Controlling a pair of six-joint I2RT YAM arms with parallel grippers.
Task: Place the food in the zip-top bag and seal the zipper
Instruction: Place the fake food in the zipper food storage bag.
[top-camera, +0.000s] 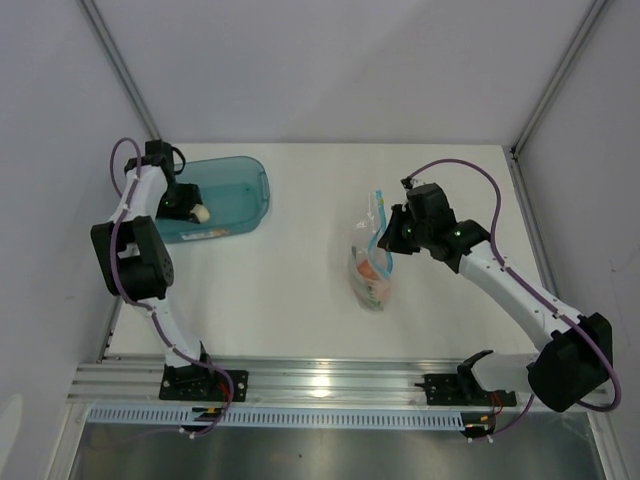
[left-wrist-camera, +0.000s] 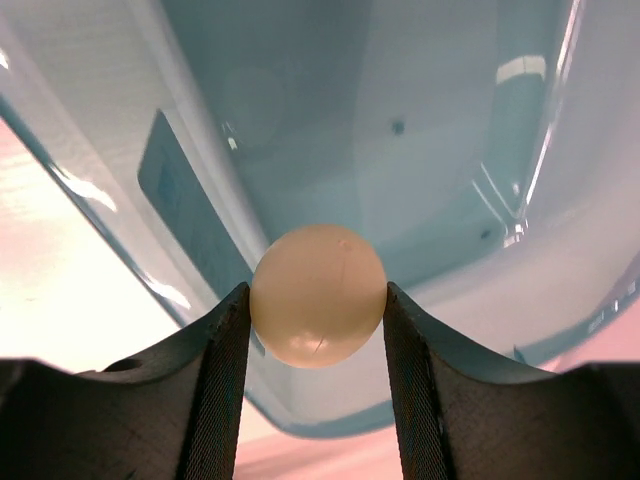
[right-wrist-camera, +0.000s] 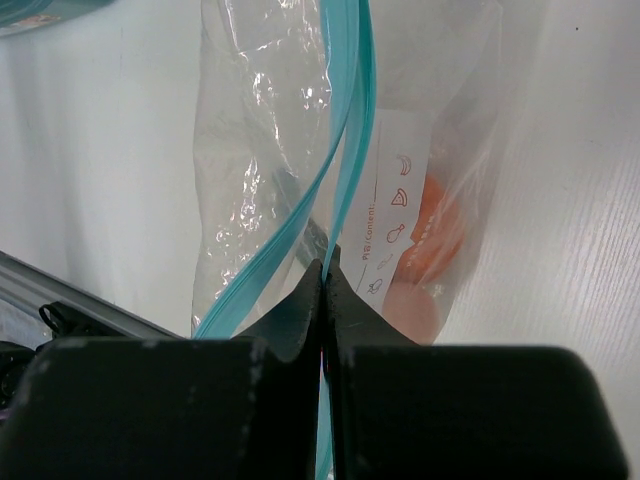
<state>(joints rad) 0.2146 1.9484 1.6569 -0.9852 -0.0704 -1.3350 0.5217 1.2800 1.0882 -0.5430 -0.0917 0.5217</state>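
The left gripper (left-wrist-camera: 316, 296) is clasping the egg (left-wrist-camera: 318, 310), needing a steady carry to the zipper (right-wrist-camera: 346, 150) the right gripper (right-wrist-camera: 323, 276) is pinching.

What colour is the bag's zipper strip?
Light teal-blue zipper strip, clearest in the right wrist view.

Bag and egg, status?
Left hand gripping egg, over the tub. Right hand pinching zipper strip of bag, mouth open. Orange piece already inside. Nothing between tub and bag.

Left claw (left-wrist-camera: 316, 300) gripping; right claw (right-wrist-camera: 323, 275) pinched closed.
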